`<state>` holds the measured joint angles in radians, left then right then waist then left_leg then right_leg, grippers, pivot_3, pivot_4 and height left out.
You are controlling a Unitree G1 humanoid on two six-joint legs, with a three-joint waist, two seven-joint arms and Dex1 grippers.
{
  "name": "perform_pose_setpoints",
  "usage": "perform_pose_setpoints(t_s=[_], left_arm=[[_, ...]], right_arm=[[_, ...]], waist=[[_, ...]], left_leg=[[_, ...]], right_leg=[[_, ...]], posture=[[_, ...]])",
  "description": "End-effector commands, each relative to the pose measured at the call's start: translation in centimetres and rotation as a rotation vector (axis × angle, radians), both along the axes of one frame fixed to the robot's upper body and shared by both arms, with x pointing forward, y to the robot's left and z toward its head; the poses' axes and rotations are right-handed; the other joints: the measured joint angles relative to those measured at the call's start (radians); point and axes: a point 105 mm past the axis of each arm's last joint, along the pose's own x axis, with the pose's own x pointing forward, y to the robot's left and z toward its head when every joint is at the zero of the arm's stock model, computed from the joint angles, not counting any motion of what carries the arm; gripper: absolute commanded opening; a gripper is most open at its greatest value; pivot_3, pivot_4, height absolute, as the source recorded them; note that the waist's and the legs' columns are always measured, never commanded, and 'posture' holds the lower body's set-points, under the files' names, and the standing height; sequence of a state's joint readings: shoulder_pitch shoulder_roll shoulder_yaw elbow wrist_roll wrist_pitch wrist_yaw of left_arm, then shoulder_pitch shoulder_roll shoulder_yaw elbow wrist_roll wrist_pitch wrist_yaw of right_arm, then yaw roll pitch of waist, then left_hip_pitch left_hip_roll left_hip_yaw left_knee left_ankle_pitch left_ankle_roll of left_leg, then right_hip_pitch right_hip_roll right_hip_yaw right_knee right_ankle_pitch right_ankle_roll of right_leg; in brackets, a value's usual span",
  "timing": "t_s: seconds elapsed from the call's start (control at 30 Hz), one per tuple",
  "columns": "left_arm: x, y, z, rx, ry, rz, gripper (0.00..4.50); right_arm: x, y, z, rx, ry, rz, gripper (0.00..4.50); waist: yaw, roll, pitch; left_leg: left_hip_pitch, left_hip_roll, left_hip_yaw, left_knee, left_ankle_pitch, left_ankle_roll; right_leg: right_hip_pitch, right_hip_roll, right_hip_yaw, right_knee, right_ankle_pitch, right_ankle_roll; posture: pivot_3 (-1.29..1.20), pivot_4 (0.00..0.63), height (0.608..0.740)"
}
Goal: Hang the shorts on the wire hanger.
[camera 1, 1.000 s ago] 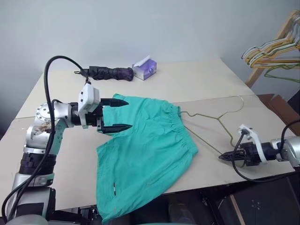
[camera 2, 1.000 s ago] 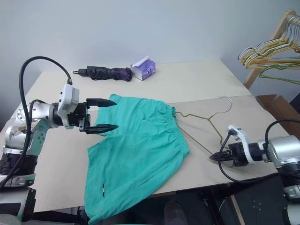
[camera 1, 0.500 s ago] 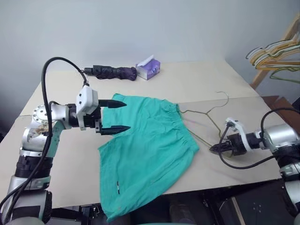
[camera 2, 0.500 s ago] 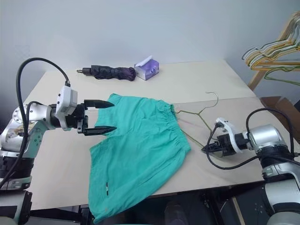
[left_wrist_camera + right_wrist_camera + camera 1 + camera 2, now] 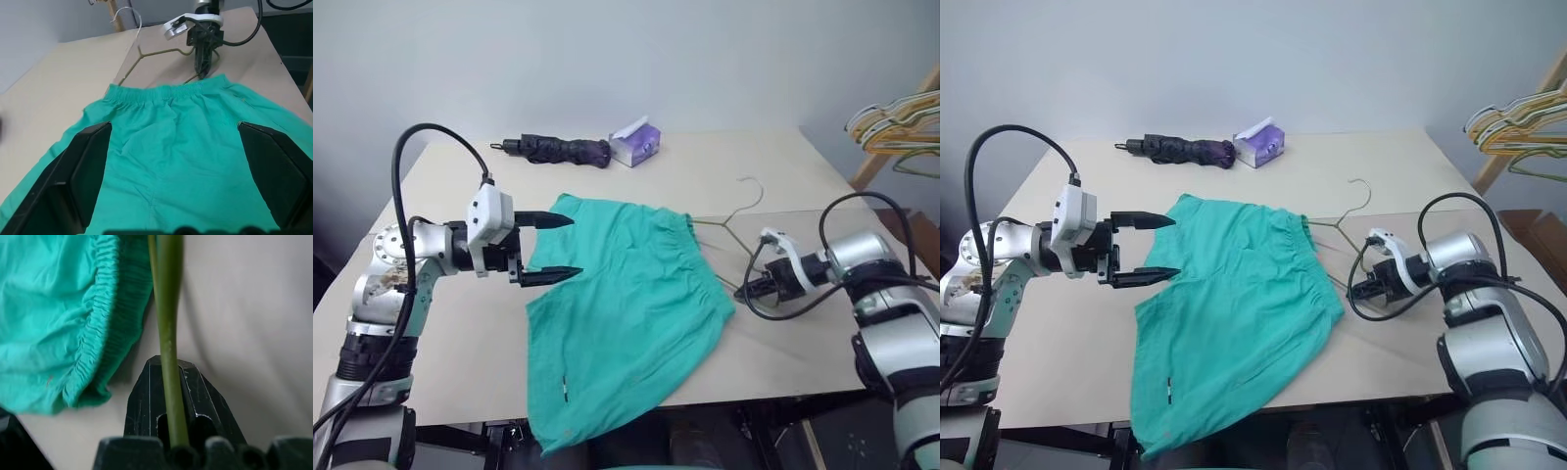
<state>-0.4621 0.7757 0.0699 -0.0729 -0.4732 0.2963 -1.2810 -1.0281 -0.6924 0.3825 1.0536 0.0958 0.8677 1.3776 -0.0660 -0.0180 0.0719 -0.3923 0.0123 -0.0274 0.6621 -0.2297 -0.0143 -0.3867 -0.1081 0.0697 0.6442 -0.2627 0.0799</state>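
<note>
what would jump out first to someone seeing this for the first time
The teal-green shorts spread across the middle of the table, one leg hanging over the near edge. The left gripper hovers open at their left side, while the right gripper is shut on the wire hanger by the waistband.

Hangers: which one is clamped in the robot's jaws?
The thin olive-brass wire hanger lying on the table, pinched by the right gripper beside the shorts; the coloured bunch of hangers hangs off the table, untouched.
</note>
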Motion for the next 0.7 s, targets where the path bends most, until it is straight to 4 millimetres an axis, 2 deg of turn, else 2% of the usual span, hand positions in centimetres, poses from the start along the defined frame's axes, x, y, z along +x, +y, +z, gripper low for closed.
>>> perform_pose_setpoints(t_s=[0.03, 0.2, 0.4, 0.53, 0.6, 0.7], left_arm=[[-0.2, 0.3, 1.3, -0.005, -0.062, 0.009, 4.47], [0.0, 0.1, 1.4, -0.005, -0.064, 0.004, 4.47], [1.2, -0.3, 1.7, 0.005, -0.082, -0.018, 4.47], [2.9, -0.6, 2.6, 0.015, -0.128, -0.02, 4.47], [4.2, -0.7, 3.6, 0.024, -0.184, -0.007, 4.47], [5.7, -0.9, 5.3, 0.031, -0.264, -0.001, 4.47]], right_arm=[[1.0, -0.2, 1.7, 0.02, -0.068, -0.008, 0.0], [1.4, -1.5, 2.5, -0.06, -0.168, 0.019, 0.0], [2.8, -1.9, 5.6, -0.319, -0.549, 0.138, 0.0], [2.2, 0.1, 8.9, -0.371, -0.731, 0.177, 0.0], [1.4, 2.1, 10.3, -0.411, -0.819, 0.231, 0.0], [0.0, 4.1, 10.9, -0.478, -0.888, 0.308, 0.0]], waist=[[0.011, 0.0, 0.0], [0.024, 0.0, 0.0], [0.017, 0.0, 0.0], [-0.002, 0.0, 0.0], [-0.024, 0.0, -0.001], [-0.042, 0.0, -0.002]], left_leg=[[-0.001, 0.0, 0.0, 0.0, 0.0, 0.0], [-0.001, 0.0, 0.0, 0.0, 0.0, 0.0], [-0.001, 0.0, 0.001, 0.0, 0.0, 0.0], [-0.002, 0.0, 0.001, 0.0, 0.0, 0.0], [-0.002, 0.0, 0.001, 0.0, 0.0, 0.0], [-0.004, 0.0, -0.001, 0.0, 0.0, 0.0]], right_leg=[[0.0, 0.0, 0.0, 0.0, 0.0, 0.0], [0.0, 0.0, 0.0, 0.0, 0.0, 0.0], [-0.002, 0.0, -0.001, 0.0, 0.0, 0.0], [-0.002, 0.0, -0.001, 0.001, 0.0, 0.0], [-0.002, 0.0, -0.001, 0.001, 0.0, 0.0], [-0.003, 0.0, -0.002, 0.001, 0.0, 0.0]], posture=[[0.08, 0.012, 0.74], [0.03, 0.004, 0.74], [-0.04, 0.0, 0.74], [-0.09, 0.0, 0.74], [-0.11, 0.0, 0.74], [-0.13, 0.0, 0.74]])
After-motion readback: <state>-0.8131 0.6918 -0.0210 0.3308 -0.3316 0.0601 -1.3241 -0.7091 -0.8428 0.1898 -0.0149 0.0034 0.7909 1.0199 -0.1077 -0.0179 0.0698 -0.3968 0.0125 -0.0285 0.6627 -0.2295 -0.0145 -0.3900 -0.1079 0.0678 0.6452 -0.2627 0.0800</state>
